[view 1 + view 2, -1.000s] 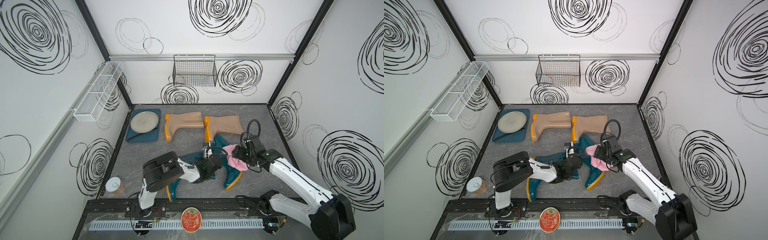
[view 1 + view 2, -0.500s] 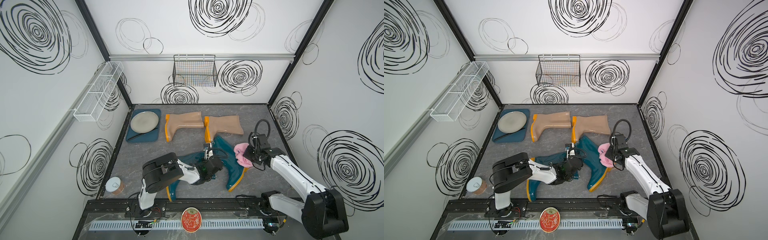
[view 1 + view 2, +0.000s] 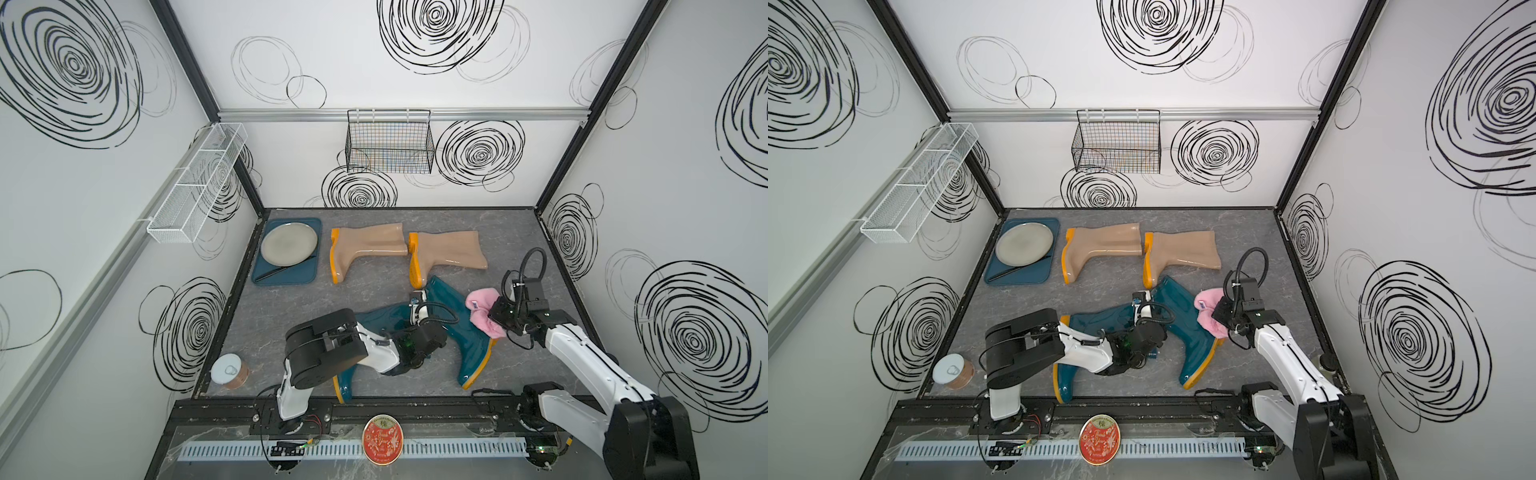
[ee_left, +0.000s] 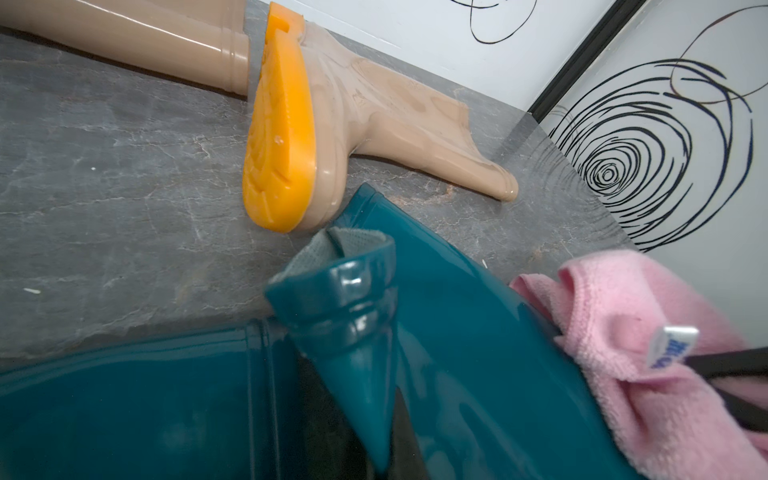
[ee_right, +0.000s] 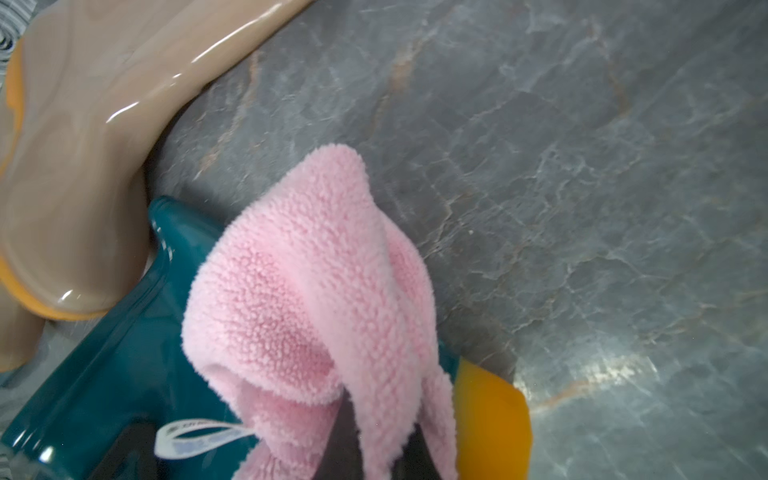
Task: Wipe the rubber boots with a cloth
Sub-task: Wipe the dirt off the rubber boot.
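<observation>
The right gripper (image 5: 376,451), clamped on the fluffy pink terry cloth (image 3: 482,309) near the worktop's (image 3: 291,324) right edge, should press it flat along the glossy dark-teal rubber boot (image 3: 455,332). The left gripper (image 4: 361,415) pinches its cuff.

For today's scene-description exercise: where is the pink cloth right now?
In both top views the pink cloth is on the robot's right side, pinched in the shut jaws of the right gripper, hanging over the right-hand teal boot, near a tan boot.

Cloth (image 3: 482,305) over boot (image 3: 465,347); tray (image 3: 305,276) back-left.
</observation>
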